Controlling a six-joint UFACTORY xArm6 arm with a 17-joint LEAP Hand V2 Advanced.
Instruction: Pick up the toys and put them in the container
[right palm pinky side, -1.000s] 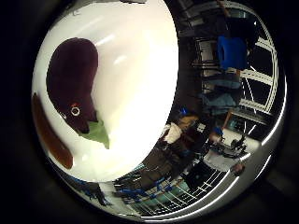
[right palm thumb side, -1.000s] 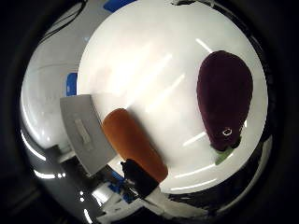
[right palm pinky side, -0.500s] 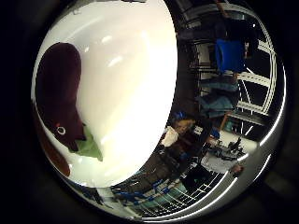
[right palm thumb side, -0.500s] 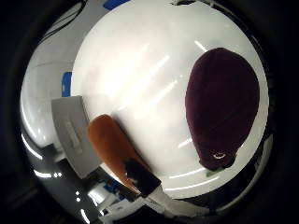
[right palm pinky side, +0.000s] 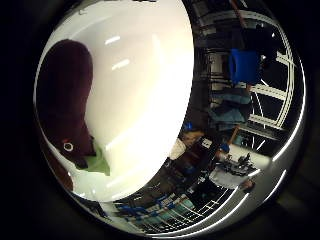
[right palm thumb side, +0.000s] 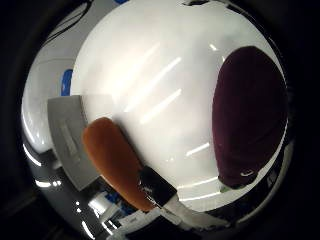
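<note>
Lying on white table (right palm thumb side: 150, 75), purple eggplant toy (right palm thumb side: 250, 115), orange toy (right palm thumb side: 112, 160)

I see a plush eggplant toy (right palm pinky side: 65, 100) lying on the white round table (right palm pinky side: 145, 90), filling much of my view, so it sits close under the palm. Its dark purple body ends in a green stem cap (right palm pinky side: 97, 162) with a small round eye (right palm pinky side: 67, 146) just beside it. Beyond the table's edge stands a blue chair (right palm pinky side: 245, 65).
</note>
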